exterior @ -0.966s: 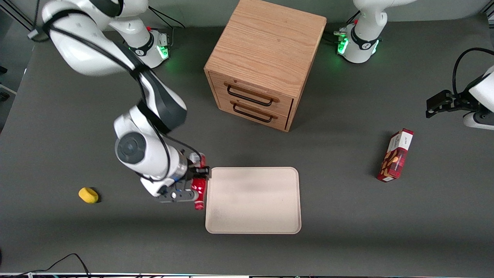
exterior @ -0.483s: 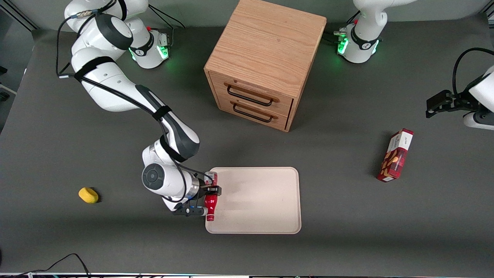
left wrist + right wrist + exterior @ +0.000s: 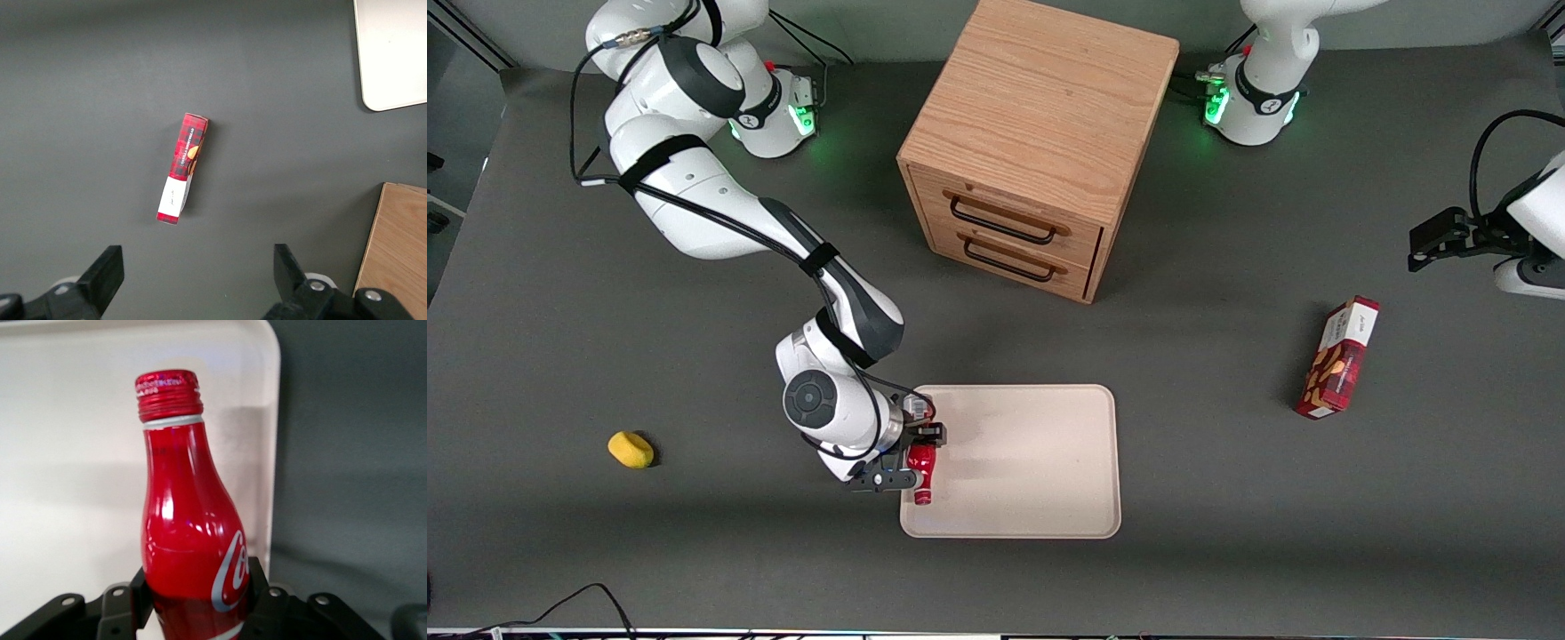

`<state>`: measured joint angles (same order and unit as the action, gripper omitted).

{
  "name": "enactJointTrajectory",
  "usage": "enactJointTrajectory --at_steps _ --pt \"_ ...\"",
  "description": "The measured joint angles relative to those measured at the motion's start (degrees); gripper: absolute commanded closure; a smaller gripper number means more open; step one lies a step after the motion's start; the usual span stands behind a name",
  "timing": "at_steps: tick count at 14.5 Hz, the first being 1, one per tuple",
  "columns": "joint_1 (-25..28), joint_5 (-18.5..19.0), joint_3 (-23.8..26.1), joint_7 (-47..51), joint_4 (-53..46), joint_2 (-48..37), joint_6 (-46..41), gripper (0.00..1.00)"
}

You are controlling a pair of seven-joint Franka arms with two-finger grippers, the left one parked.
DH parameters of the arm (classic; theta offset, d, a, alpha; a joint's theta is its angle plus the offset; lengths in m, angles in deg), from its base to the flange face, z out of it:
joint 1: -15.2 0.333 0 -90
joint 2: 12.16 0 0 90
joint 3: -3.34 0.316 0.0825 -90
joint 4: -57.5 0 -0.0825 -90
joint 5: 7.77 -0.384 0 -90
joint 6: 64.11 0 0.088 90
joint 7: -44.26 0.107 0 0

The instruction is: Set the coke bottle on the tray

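Holding coke bottle (image 3: 921,468) clamped in gripper (image 3: 919,460) over tray (image 3: 1032,462) edge at 9 o'clock toward working arm's end; transport largely done, lowering and release remaining.

— What's the coke bottle (image 3: 190,527) like?
— Glossy red, smooth, catching bright highlights; it sits in the black matt gripper (image 3: 193,603).
— And the tray (image 3: 1032,462)?
— Pale, matt, smooth. The cabinet (image 3: 1040,133) is grained wood, the surface (image 3: 1227,498) a dull dark grey.
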<state>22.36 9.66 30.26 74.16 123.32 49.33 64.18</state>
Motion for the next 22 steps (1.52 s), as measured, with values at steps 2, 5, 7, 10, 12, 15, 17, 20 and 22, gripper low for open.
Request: enactJointTrajectory --at_steps 2,5,7,10,12,15,17,20,22 --pt "0.0 0.2 -0.3 0.0 -0.2 0.2 0.0 0.36" --pt "0.0 0.5 -0.4 0.0 -0.5 0.2 0.0 0.0" --pt "0.0 0.6 -0.5 0.1 -0.7 0.2 0.0 0.0" --pt "0.0 0.7 -0.5 0.1 -0.7 0.2 0.0 0.0" --pt "-0.1 1.1 -0.4 0.2 -1.4 0.1 0.0 0.0" --pt "-0.7 1.4 -0.2 0.2 -3.1 -5.2 -5.8 0.0" --pt "-1.6 1.4 -0.1 0.2 -3.5 -12.2 -15.0 0.0" --pt "-2.9 1.1 0.0 0.2 -3.6 -22.8 -29.2 0.0" --pt "-4.2 -1.2 -0.2 0.2 -3.6 -28.7 -36.3 0.0"
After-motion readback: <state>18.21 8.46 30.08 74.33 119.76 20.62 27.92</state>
